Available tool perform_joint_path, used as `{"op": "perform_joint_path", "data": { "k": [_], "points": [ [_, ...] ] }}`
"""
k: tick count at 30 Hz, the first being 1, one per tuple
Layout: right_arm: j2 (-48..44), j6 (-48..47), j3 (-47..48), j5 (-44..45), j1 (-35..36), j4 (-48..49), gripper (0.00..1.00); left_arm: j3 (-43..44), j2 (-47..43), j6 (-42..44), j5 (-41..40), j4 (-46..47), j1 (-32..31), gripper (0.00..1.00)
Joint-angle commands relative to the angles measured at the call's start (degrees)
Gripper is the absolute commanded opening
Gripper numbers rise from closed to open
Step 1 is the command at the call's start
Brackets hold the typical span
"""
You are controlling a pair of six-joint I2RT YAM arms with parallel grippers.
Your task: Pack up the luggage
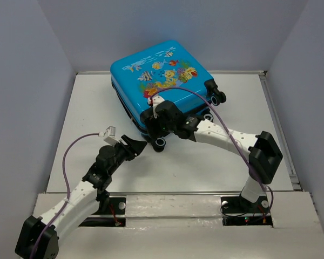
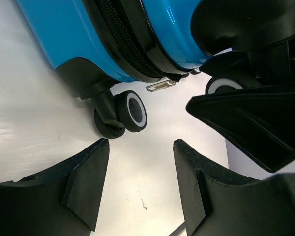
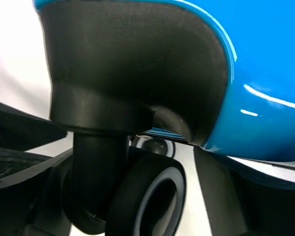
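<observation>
The luggage (image 1: 156,70) is a bright-blue suitcase lying shut on the table, fish print up, wheels toward me. My right gripper (image 1: 153,128) is at its near corner. In the right wrist view the gripper (image 3: 128,172) is open, with a black-and-white caster wheel (image 3: 152,201) and its stem between the fingers and the blue shell (image 3: 270,73) just above. My left gripper (image 1: 137,144) is open and empty, low over the table. In the left wrist view it (image 2: 142,147) points at another wheel (image 2: 130,110) under the shell (image 2: 64,34), a short way off.
A metal zipper pull (image 2: 160,86) hangs from the black zipper band. The right gripper's black finger (image 2: 246,128) is close on the right of the left gripper. Grey walls enclose the white table (image 1: 97,118) on three sides.
</observation>
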Motion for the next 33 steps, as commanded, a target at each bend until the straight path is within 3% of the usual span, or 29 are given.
{"op": "perform_joint_path", "data": {
  "k": [1,2,3,5,6,10,12,20,27,33],
  "points": [
    [2.8,-4.7,6.2,11.0,2.2,-7.7,0.84,-0.2,1.7,1.6,0.7,5.5,-0.2,0.64],
    [3.3,-5.2,6.9,12.5,2.7,-8.2,0.8,0.0,2.2,1.6,0.8,5.9,-0.2,0.63],
    [3.7,-6.0,7.7,15.3,3.2,-9.2,0.65,0.1,3.1,1.6,1.0,6.9,-0.2,0.63],
    [5.4,-6.9,10.6,18.6,4.6,-10.8,0.5,0.4,4.3,1.8,1.5,7.7,-0.2,0.61],
    [5.8,-8.1,12.4,22.4,5.7,-12.1,0.37,1.0,5.6,2.3,1.6,8.4,-0.4,0.6],
    [8.3,-10.9,15.8,30.3,7.7,-15.5,0.14,3.5,9.8,4.1,-2.0,10.0,-2.7,0.54],
    [8.2,-13.3,17.0,32.0,7.7,-16.0,0.08,5.1,12.3,5.5,-3.5,11.3,-4.2,0.52],
    [4.2,-15.3,17.1,25.3,8.7,-14.5,0.07,10.7,25.5,10.6,-21.2,21.4,-15.2,0.43],
    [-0.2,-15.9,18.2,13.0,10.4,-11.6,0.07,13.5,33.3,12.3,-36.1,26.2,-20.8,0.49],
    [-1.6,-15.2,17.4,9.8,12.2,-11.1,0.07,16.7,38.1,13.5,-48.5,28.9,-23.4,0.51]
  ]
}}
